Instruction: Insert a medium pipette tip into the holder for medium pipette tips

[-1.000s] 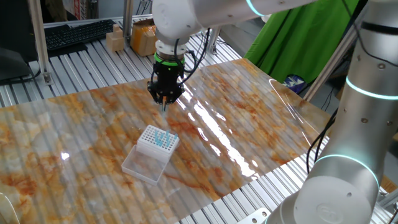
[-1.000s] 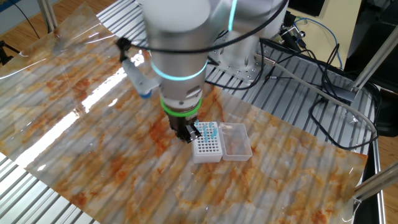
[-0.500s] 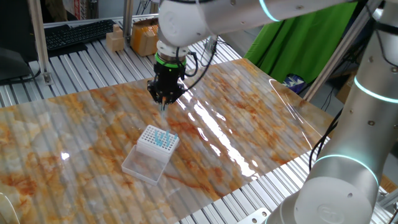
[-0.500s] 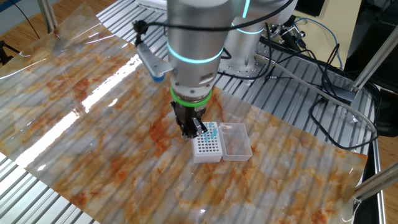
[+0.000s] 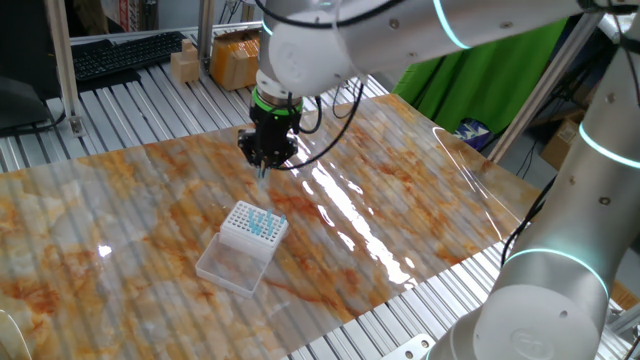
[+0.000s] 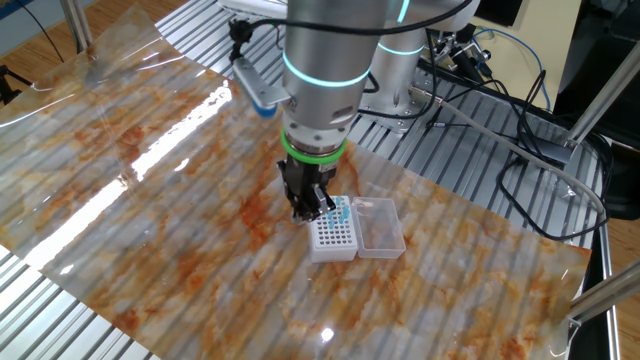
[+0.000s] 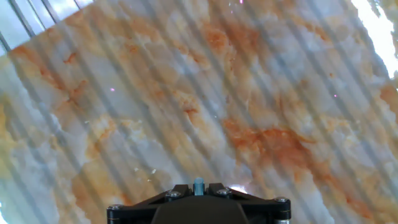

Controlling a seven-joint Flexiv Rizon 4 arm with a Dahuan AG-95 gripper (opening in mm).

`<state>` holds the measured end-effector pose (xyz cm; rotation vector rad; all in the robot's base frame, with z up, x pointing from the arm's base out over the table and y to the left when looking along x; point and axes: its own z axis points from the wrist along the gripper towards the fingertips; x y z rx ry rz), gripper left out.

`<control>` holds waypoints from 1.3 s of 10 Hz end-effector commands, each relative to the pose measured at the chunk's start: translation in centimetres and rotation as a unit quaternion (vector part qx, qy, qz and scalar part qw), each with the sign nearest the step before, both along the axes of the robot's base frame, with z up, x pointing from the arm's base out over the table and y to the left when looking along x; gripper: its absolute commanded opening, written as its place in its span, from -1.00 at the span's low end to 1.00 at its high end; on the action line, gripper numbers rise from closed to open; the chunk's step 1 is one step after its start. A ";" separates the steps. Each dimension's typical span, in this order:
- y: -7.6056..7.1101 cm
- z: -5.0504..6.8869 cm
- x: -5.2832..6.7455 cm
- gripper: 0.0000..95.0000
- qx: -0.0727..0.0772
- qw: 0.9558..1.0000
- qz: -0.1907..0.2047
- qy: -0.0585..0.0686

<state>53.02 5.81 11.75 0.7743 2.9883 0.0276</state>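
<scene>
Overhead, the arm reaches down over the marbled table (image 5: 420, 215) with its wrist close to vertical and the gripper (image 5: 265, 165) pointing straight at the surface. Its fingers are drawn close together on the medium pipette tip (image 5: 263, 174), a pale-blue sliver hanging point-down from between them; in the hand view the tip's (image 7: 198, 185) blue end shows between the black jaws. The gripper (image 6: 310, 208) hangs above the table, just beside the holder for medium pipette tips (image 6: 335, 234), not over its grid. That white rack (image 5: 252, 225) already carries several blue tips (image 5: 264, 224), and its clear tray (image 5: 232, 267) lies attached alongside.
</scene>
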 end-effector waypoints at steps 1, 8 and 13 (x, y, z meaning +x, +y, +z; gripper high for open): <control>0.1 0.0 -0.1 -1.00 -0.002 1.000 -0.004 -0.010; 0.8 -0.1 0.1 -1.00 -0.021 0.999 -0.017 -0.036; 1.1 -0.4 0.5 -1.00 -0.029 0.998 -0.026 -0.049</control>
